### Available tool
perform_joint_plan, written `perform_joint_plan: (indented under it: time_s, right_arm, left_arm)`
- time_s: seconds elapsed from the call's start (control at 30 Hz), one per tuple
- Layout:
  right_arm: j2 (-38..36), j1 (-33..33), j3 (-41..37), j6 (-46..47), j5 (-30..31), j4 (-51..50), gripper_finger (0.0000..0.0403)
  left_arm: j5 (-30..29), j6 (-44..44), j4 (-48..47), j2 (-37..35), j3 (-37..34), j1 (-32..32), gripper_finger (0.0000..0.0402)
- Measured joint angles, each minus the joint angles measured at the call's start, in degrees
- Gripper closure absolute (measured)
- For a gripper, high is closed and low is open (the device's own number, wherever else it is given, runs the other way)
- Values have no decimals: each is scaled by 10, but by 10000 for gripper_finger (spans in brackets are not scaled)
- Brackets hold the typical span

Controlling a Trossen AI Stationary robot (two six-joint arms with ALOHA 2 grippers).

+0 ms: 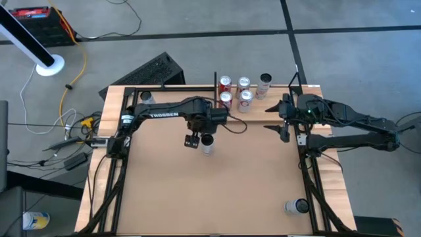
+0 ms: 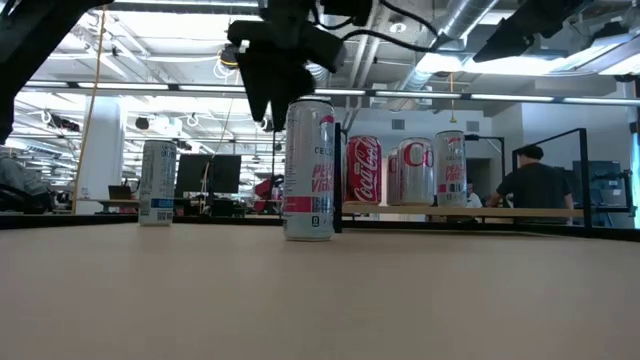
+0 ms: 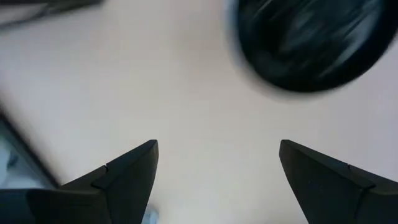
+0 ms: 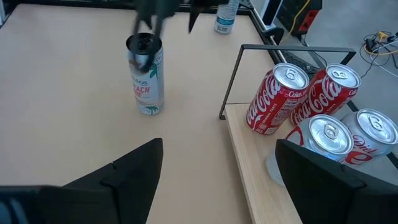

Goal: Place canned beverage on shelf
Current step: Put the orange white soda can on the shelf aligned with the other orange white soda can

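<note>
A tall slim white can with pink lettering [image 1: 208, 143] stands upright on its base on the brown table; it also shows in the low view [image 2: 309, 170] and the right wrist view [image 4: 145, 74]. My left gripper [image 1: 192, 141] is open, pointing down, just left of and above the can's top [image 3: 311, 43], touching nothing. The pale wood shelf [image 1: 279, 97] with its thin black upright bar [image 4: 231, 81] lies at the far edge and bears several red and silver cans [image 4: 277, 96]. My right gripper [image 4: 217, 162] is open and empty, near the shelf's right end [image 1: 279, 126].
A white and blue can [image 2: 157, 182] stands at the far left of the table [image 1: 146, 97]. Another can [image 1: 296, 207] stands near the right front corner. Black frame rails [image 1: 118, 178] run along both table sides. A person [image 2: 535, 185] sits in the room behind.
</note>
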Motion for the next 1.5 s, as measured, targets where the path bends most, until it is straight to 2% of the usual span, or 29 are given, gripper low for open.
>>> perform_joint_plan:
  time_s: [0.17, 0.37, 0.47, 0.57, 0.67, 0.73, 0.93, 1.07, 1.2, 1.37, 1.5]
  right_arm:
    - [10, 0, 0, 1, -9, 2, 70]
    - [59, 1, 0, 1, -82, 61, 70]
    - [97, 1, 0, -10, -118, 113, 70]
    - [140, 2, 0, -32, -170, 173, 70]
    - [191, 10, 0, -62, -230, 242, 70]
    - [226, 18, 0, -82, -252, 296, 70]
    - [340, 28, 0, -113, -260, 461, 70]
    - [411, 17, 24, -110, -337, 500, 70]
    - [478, 2, 73, -90, -392, 502, 70]
    - [549, -5, 125, -84, -450, 494, 70]
    - [585, -5, 148, -83, -461, 493, 70]
  left_arm:
    - [-24, -52, -10, -52, -4, 18, 81]
    - [-122, -112, -14, -130, -5, 40, 81]
    - [-157, -129, 0, -189, -38, 48, 81]
    - [-184, -140, 53, -264, -119, 59, 81]
    - [-187, -136, 162, -352, -242, 69, 81]
    - [-163, -119, 254, -414, -337, 73, 81]
    - [-77, -81, 606, -569, -627, 74, 81]
    - [-51, -57, 780, -622, -757, 74, 81]
    - [-56, -50, 829, -646, -806, 76, 81]
    - [-55, -61, 819, -647, -810, 76, 81]
    - [-54, -54, 815, -641, -810, 76, 81]
